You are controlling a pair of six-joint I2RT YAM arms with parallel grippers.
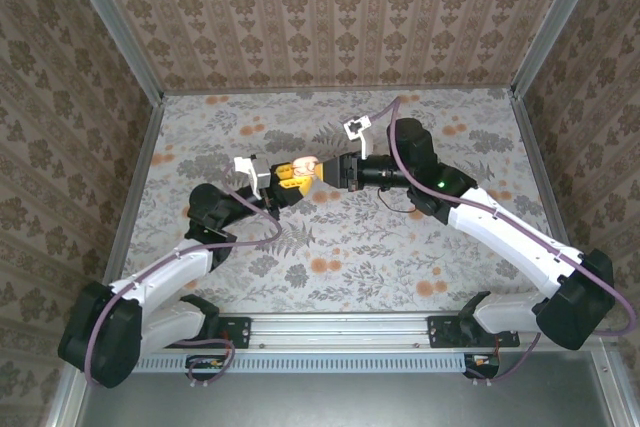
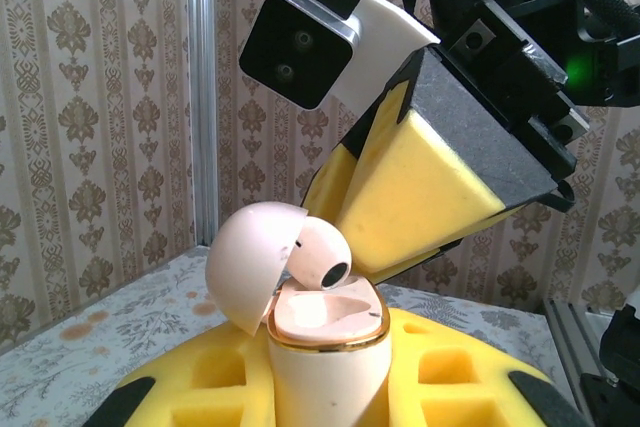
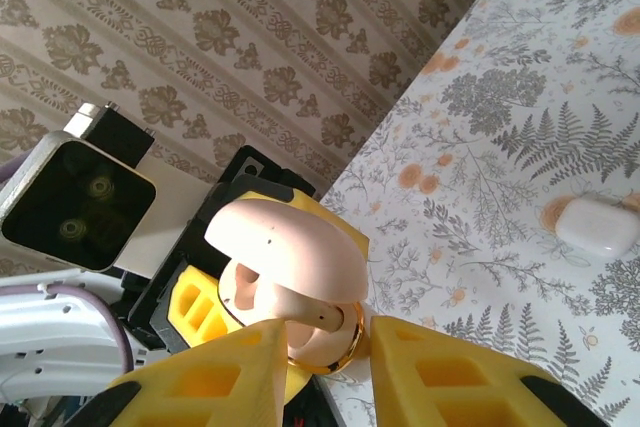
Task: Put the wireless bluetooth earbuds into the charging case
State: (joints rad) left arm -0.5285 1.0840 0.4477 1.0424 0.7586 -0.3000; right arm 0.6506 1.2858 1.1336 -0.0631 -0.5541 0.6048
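Charging case gapes, earbud at its lid; white pod lies apart

No lettering, brand, label or number can be read on anything in these views.

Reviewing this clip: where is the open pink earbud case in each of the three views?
Top external: the open pink earbud case is just above centre, where the two arms meet.
Left wrist: bottom centre, upright, lid swung open to the left.
Right wrist: lower left of centre, domed lid towards the camera.
Shared landmark: the yellow foam pads clamping its base.
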